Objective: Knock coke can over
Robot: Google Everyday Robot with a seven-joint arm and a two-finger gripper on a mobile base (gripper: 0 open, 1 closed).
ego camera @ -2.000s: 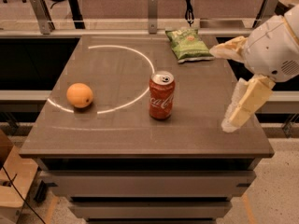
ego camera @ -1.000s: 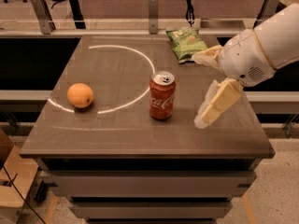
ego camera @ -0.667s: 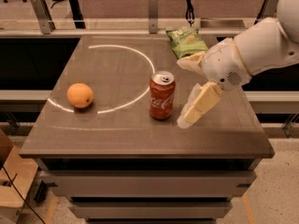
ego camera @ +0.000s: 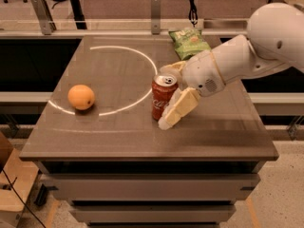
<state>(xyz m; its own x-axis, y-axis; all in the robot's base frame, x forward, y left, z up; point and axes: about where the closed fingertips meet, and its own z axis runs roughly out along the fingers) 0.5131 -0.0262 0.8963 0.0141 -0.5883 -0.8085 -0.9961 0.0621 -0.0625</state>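
Red aluminium coke can (ego camera: 160, 98) upright on matte brown table (ego camera: 218, 132), cream blocky fingers (ego camera: 180, 107) apart, flanking it

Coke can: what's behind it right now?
The gripper straddles the can: one finger behind its rim, the other covering its lower right side. Farther back lie table, the white arc and the chip bag.

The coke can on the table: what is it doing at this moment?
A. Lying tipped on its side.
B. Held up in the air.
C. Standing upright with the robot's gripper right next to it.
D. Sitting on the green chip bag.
C: the coke can stands upright on the table, silver top up, and the gripper is at it on the side away from the orange, fingers open.
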